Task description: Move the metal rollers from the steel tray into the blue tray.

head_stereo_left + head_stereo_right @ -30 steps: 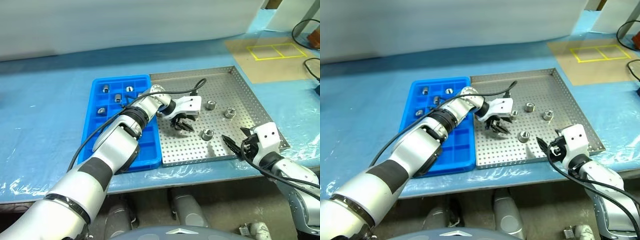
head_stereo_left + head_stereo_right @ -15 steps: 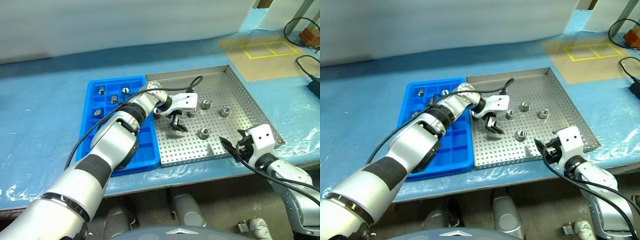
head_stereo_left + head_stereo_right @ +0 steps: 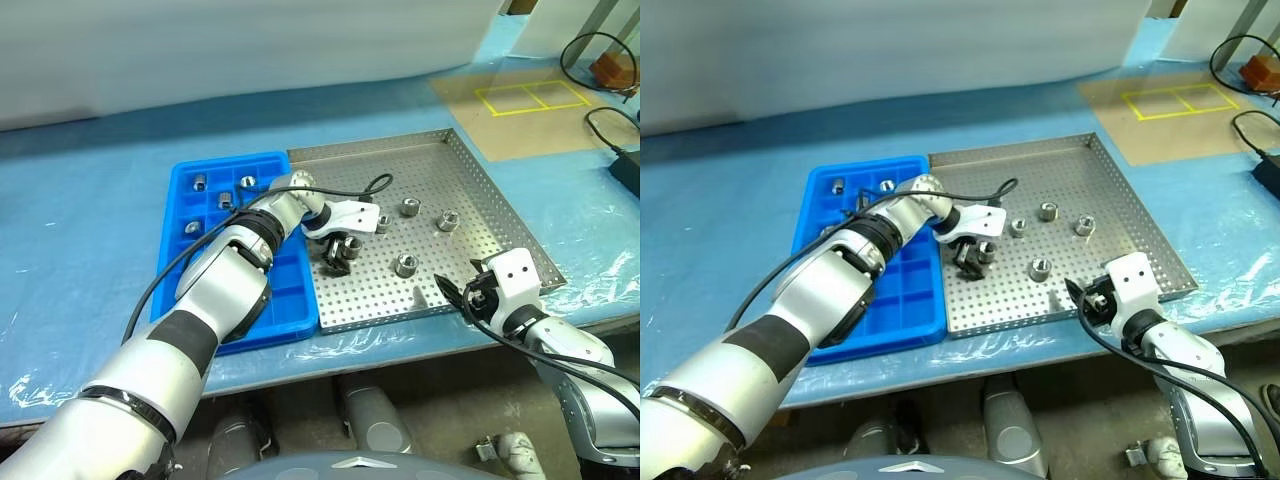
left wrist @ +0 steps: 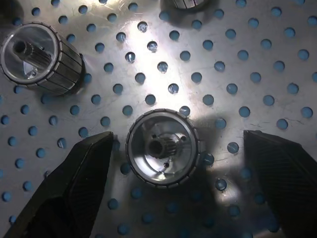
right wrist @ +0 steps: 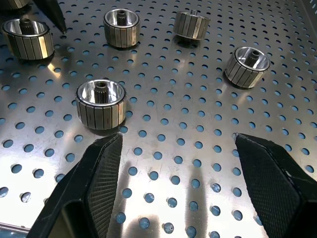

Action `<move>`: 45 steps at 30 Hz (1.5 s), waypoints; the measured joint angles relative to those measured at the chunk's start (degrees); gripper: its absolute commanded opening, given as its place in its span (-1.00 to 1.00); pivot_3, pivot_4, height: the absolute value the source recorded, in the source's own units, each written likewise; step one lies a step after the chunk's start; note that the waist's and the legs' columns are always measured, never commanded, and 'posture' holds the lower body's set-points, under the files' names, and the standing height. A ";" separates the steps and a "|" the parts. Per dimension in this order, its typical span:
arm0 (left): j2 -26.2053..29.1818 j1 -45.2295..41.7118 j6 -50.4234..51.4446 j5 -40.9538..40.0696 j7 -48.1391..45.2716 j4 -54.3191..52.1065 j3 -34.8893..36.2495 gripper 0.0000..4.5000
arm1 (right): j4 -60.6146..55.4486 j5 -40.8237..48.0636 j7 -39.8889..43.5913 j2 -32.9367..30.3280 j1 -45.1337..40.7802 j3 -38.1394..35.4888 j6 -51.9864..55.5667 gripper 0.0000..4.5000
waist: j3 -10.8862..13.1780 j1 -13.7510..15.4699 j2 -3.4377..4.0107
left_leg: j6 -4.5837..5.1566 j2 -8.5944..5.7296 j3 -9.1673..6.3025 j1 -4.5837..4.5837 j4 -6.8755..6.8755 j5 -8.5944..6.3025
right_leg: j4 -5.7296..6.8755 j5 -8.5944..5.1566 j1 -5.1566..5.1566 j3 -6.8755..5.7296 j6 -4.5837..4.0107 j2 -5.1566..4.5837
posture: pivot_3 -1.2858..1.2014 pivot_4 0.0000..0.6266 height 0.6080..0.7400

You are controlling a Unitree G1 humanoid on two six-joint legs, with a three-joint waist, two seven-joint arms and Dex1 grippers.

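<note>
Left pincer (image 4: 168,183) spread wide around a ribbed, shiny roller (image 4: 163,148) on the perforated steel tray (image 3: 480,215); right pincer (image 5: 193,188) also spread, empty.

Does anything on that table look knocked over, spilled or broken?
Nothing stands out. The loose metal rollers stand upright inside the steel tray, others sit in compartments of the blue tray, and the left gripper hangs open over one roller. No spill or damage shows.
</note>
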 measured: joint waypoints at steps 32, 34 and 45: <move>-1.63 0.94 4.45 0.41 3.48 0.14 1.26 -0.23 | 0.21 -3.69 -0.90 1.00 0.43 1.78 -1.82 0.66 | -0.01 -3.48 0.01 | 0.76 -1.10 -0.86 -0.21 0.87 -0.69 | -0.43 -0.55 1.22 -1.20 0.90 -1.44 | -0.52 -0.52 1.00; -1.50 1.00 4.51 0.40 3.61 0.15 1.29 -0.23 | 0.47 -3.70 -0.88 1.00 0.15 1.85 -1.82 0.66 | 0.00 -3.73 0.01 | 0.76 -1.11 -0.87 -0.22 0.87 -0.69 | -0.44 -0.57 1.28 -1.21 0.94 -1.46 | -0.52 -0.52 1.00; 1.79 1.90 4.27 -7.15 -3.82 -2.09 9.32 -0.23 | 0.60 -1.56 0.80 0.82 -0.88 1.31 -0.71 0.66 | 0.01 -4.84 0.05 | 0.80 -1.13 -0.89 -0.82 0.81 -0.68 | -0.38 -0.38 0.64 -1.37 0.62 -1.60 | -0.52 -0.52 1.00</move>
